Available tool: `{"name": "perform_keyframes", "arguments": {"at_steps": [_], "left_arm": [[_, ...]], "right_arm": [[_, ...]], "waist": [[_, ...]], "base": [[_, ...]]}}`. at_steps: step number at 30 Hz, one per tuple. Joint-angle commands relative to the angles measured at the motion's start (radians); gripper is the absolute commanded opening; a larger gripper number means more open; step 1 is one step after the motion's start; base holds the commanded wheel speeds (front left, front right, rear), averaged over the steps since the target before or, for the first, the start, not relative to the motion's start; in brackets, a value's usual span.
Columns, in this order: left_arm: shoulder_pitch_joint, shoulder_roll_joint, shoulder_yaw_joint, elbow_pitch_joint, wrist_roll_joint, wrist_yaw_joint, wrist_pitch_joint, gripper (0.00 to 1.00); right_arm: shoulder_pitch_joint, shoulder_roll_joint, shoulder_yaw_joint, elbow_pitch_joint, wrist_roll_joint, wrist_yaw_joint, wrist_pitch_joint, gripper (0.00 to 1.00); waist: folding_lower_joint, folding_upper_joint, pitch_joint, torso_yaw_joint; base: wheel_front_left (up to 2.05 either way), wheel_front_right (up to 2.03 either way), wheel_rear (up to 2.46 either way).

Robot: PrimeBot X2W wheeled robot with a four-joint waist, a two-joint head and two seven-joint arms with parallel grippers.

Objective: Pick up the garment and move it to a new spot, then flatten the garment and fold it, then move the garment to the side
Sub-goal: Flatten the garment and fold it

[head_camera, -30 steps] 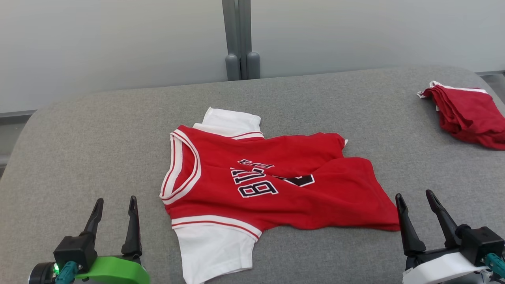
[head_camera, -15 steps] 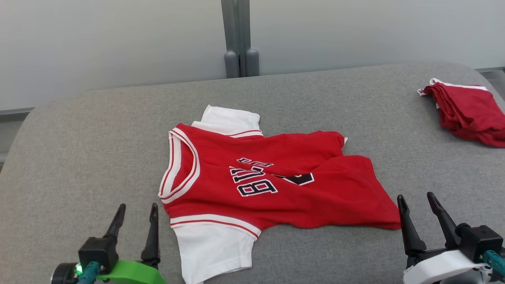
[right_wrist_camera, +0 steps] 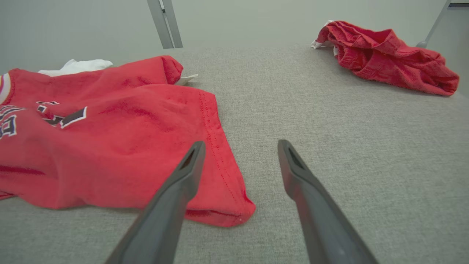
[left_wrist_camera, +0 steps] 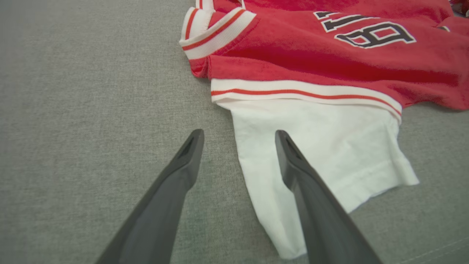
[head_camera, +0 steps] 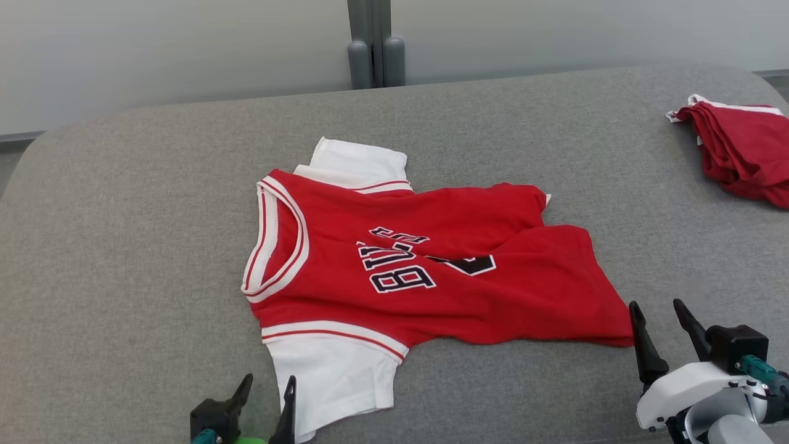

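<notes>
Jersey point(head_camera: 425, 271) sits mid-pad on the grey cushion point(head_camera: 123, 259), red front up, collar toward my left, hem toward my right. There's a diagonal crease across the lower body. Nothing is gripping it.

Head view gives me the whole layout. Far sleeve point(head_camera: 357, 163) pokes out white behind the collar, and the other white sleeve lies at the front edge. Left gripper point(head_camera: 269, 379) is low in frame, right at that front sleeve. Right gripper point(head_camera: 656, 305) is just beside the hem corner. Red bundle point(head_camera: 739, 145) is far right, well apart from the jersey. Grey post point(head_camera: 373, 43) stands behind the pad.

Left wrist view adds the close-up. Fingers are spread and straddle the edge of the near sleeve point(left_wrist_camera: 329, 146), one over bare cushion and one over white fabric. I can't tell if there's contact.

Right wrist view: fingers are spread wide with nothing between them. One is over the hem corner point(right_wrist_camera: 223, 209), the other over bare cushion. From this low angle I can see that corner is doubled under with a rolled edge. The bundle looks crumpled rather than stacked.
</notes>
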Motion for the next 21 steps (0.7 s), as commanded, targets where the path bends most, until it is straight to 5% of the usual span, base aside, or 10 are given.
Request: {"name": "perform_keyframes", "arguments": {"at_steps": [1, 14, 15, 16, 17, 18, 19, 21], "left_arm": [[-0.02, -0.001, -0.005, 0.023, -0.01, -0.004, -0.011, 1.0], [-0.038, -0.013, -0.123, 0.189, -0.088, -0.016, -0.039, 1.0], [-0.039, -0.014, -0.134, 0.195, -0.1, -0.018, -0.039, 1.0], [-0.042, -0.015, -0.149, 0.201, -0.116, -0.02, -0.039, 1.0], [-0.045, -0.016, -0.158, 0.205, -0.128, -0.021, -0.039, 0.57], [-0.051, -0.016, -0.17, 0.209, -0.142, -0.022, -0.041, 0.22], [-0.056, -0.017, -0.179, 0.21, -0.152, -0.022, -0.043, 0.0], [-0.068, -0.017, -0.188, 0.203, -0.17, -0.022, -0.049, 0.0]], "right_arm": [[-0.021, 0.0, 0.002, 0.031, 0.005, 0.0, -0.003, 1.0], [-0.071, 0.038, 0.033, 0.25, 0.053, 0.0, -0.003, 1.0], [-0.071, 0.041, 0.04, 0.257, 0.063, 0.0, -0.002, 0.79], [-0.071, 0.046, 0.049, 0.262, 0.077, 0.0, 0.0, 0.41], [-0.072, 0.049, 0.057, 0.26, 0.087, 0.0, 0.0, 0.15], [-0.074, 0.049, 0.063, 0.252, 0.098, 0.0, 0.0, 0.0], [-0.076, 0.047, 0.067, 0.243, 0.106, 0.0, 0.0, 0.0], [-0.076, 0.042, 0.072, 0.21, 0.119, 0.0, -0.001, 0.0]], "waist": [[0.0, -0.0001, 0.018, 0.006], [0.0, -0.0001, 0.045, 0.024], [0.0, -0.0001, 0.046, 0.024], [0.0, -0.0001, 0.046, 0.024], [0.0, -0.0001, 0.046, 0.024], [0.0, -0.0001, 0.046, 0.024], [0.0, -0.0001, 0.046, 0.024], [0.0, -0.0001, 0.044, 0.022]], "base": [[0.0, 0.0, 0.0], [0.0, 0.0, 0.0], [0.0, 0.0, 0.0], [0.0, 0.0, 0.0], [0.0, 0.0, 0.0], [0.0, 0.0, 0.0], [0.0, 0.0, 0.0], [0.0, 0.0, 0.0]]}}
